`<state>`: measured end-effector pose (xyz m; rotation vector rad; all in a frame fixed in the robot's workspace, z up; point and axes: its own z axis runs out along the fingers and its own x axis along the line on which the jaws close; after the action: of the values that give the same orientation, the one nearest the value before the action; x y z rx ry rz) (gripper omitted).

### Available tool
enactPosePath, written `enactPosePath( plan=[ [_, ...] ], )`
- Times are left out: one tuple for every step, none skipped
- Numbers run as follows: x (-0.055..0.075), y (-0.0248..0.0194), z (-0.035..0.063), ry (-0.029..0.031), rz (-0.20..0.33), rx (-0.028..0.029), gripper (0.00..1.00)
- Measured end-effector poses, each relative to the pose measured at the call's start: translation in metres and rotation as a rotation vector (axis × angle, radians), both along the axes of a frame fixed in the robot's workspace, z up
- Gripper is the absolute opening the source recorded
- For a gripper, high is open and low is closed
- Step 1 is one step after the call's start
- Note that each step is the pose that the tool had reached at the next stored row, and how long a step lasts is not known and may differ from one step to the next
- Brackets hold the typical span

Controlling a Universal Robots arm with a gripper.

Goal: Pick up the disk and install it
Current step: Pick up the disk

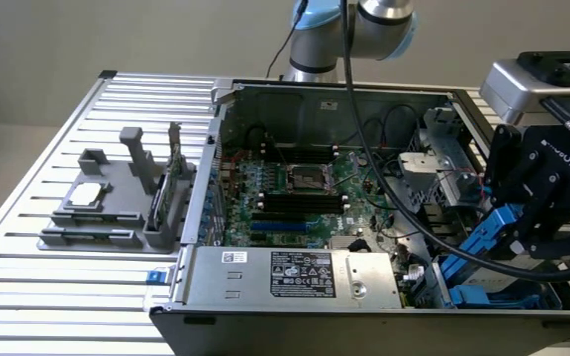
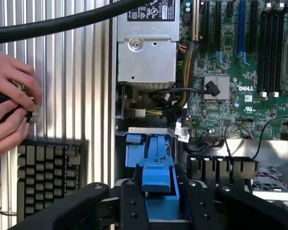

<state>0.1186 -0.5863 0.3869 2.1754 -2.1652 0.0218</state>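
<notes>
I hold the disk (image 2: 157,201).
My gripper (image 2: 158,181) is clamped on its blue frame, in a corner of the open computer case (image 1: 364,330), near the grey power box (image 1: 295,271).

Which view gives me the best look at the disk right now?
The wrist view: the disk, in its blue carrier, sits centred and close up between the jaws of the gripper. The exterior view shows it side-on as a tilted blue strip at that view's right, partly covered by the gripper.
</notes>
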Motion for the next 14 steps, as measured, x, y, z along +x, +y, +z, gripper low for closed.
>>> enactPosePath(
  plan=[
    [0.0001,0.0001,0.0,0.0,0.0,-0.0018,0.34],
    [0.0002,0.0001,0.0001,0.0,0.0,-0.0036,0.34],
    [0.0002,0.0001,0.0001,0.0,0.0,-0.0053,0.34],
    [0.0003,0.0001,0.0002,0.0,0.0,-0.007,0.34],
    [0.0003,0.0001,0.0004,0.0,0.0,-0.0083,0.34],
    [0.0003,0.0001,0.0006,-0.0001,0.0,-0.0093,0.34],
    [0.0003,0.0002,0.0012,0.0,0.0,-0.01,0.34],
    [0.0003,0.0002,0.0022,0.0,0.0,-0.0105,0.34],
    [0.0003,0.0003,0.0032,-0.0001,0.0,-0.0103,0.34],
    [0.0004,0.0003,0.004,-0.0005,0.001,-0.0103,0.34],
    [0.0004,0.0003,0.0043,-0.0017,0.001,-0.01,0.34],
    [0.0002,0.0003,0.0044,-0.0045,0.002,-0.0101,0.34],
    [0.0,0.0003,0.0046,-0.0106,0.003,-0.0104,0.34],
    [-0.0004,0.0004,0.0047,-0.0189,0.005,-0.0107,0.34]
  ],
)
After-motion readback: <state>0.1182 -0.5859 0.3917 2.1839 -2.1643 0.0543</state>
